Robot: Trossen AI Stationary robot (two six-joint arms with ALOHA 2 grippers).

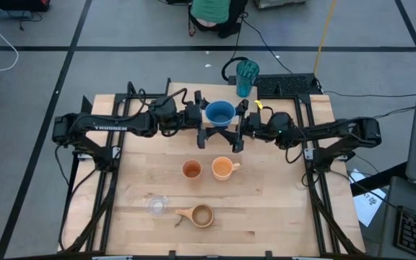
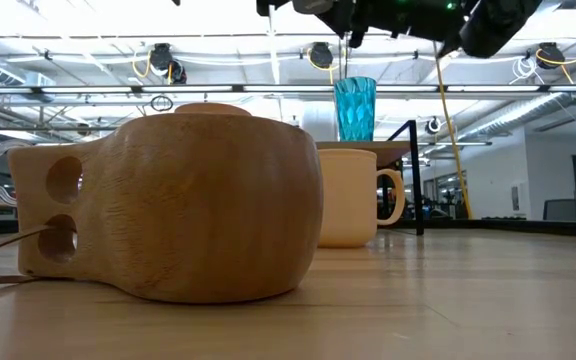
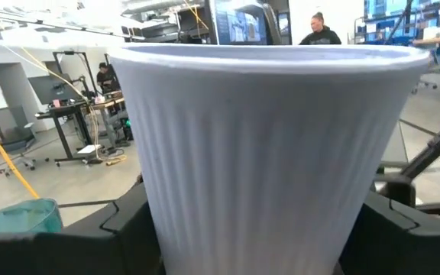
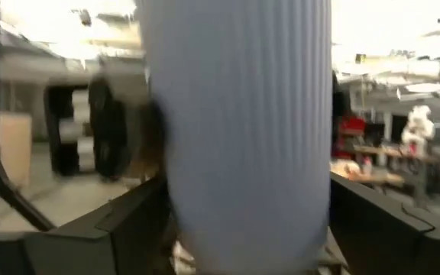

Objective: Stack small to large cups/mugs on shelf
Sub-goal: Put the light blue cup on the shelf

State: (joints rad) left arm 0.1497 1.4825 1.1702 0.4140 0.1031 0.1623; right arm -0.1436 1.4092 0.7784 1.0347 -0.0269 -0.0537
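1. The blue ribbed plastic cup (image 1: 219,113) stood mouth up, widening toward its rim, raised near the middle of the table's far edge; the left gripper (image 1: 202,124) and the right gripper (image 1: 238,124) each had their fingers closed against opposite sides of it.
2. The tall teal textured tumbler (image 1: 246,77) stood upright just past the far edge, towards the right corner, on the low light-wood shelf with black legs (image 2: 368,148).
3. On the light wooden tabletop (image 1: 280,202), the small orange-brown tumbler (image 1: 191,170) and the orange handled mug (image 1: 224,168) sat side by side near the centre, close but apart.
4. The clear glass (image 1: 157,205) and the tan wooden cup with a stub handle (image 1: 199,215) stood nearer the front edge.
5. Around the table lay grey floor with black lines and cables; a person in a green top (image 1: 212,10) was beyond the far edge.
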